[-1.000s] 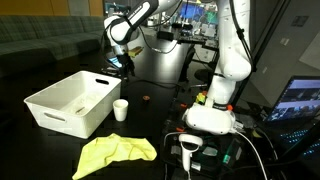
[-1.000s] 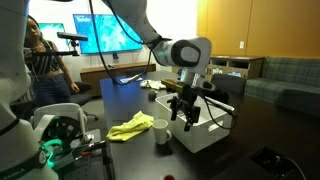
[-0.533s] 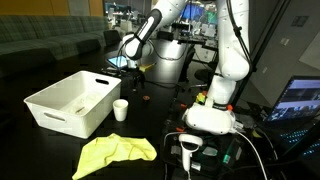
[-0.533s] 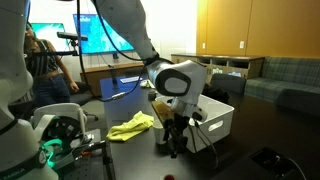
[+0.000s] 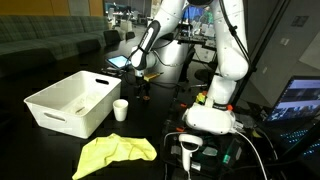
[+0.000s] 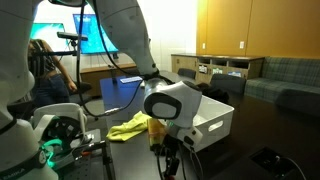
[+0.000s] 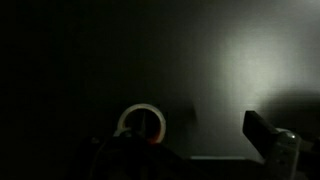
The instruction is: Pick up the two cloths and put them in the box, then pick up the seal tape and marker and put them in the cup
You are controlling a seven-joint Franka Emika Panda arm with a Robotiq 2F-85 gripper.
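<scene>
A dark table (image 5: 160,125) in a dim lab: the seal tape (image 7: 143,121), a small pale ring, lies flat just below your gripper (image 5: 140,88). In the wrist view it sits nearer to one of the fingers (image 7: 265,135). You have the fingers spread wide, holding nothing. The white cup (image 5: 120,109) stands near them, with the box (image 5: 70,100) just past it. The yellow cloth (image 5: 118,152) lies crumpled on the table, well apart from the fingers.
</scene>
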